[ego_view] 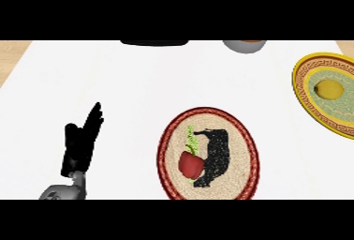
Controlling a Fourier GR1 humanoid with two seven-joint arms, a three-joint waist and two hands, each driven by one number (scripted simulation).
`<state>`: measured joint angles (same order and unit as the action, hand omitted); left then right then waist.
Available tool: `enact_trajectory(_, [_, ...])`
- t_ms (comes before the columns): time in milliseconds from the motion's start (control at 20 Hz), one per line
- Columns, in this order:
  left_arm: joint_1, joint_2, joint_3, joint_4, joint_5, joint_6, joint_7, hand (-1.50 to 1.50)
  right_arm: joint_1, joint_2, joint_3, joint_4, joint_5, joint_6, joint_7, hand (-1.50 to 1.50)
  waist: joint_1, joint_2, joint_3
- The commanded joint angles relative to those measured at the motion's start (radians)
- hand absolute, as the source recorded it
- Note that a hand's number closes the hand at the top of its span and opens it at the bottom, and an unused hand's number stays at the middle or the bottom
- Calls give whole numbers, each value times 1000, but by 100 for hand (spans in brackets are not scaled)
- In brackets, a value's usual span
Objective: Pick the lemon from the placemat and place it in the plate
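A yellow lemon lies in the middle of the yellow and green patterned plate at the right edge of the counter. The oval woven placemat with a red border sits near the front centre. It shows a black figure and carries a red rounded item. My left hand rests at the lower left, fingers straight and pointing up, holding nothing, well left of the placemat. My right hand does not show in the head view.
A grey bowl is cut off by the far edge, with a black object to its left. The white counter meets wood at the far left corner.
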<state>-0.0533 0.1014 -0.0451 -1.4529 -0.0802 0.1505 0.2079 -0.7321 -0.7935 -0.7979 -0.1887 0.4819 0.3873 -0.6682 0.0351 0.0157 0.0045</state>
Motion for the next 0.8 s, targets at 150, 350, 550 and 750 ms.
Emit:
enact_trajectory(150, [0, 20, 6, -70, 10, -20, 72, 0, 21, 8, 17, -7, -10, -34, -27, -150, 4, -1, 0])
enact_trajectory(350, [53, 59, 41, -68, 46, -67, 24, 0, 32, 31, 29, 0, -5, -95, -11, -150, 11, -1, 0])
enact_trajectory(550, [17, -10, 2, -11, 9, -20, -7, 0, 21, 41, 55, -1, 19, -183, 25, -150, 10, 4, 0])
enact_trajectory(750, [-40, -15, 16, 50, -8, -2, -18, 0, 41, 0, 53, 8, 4, -129, 15, -150, -1, 3, 0])
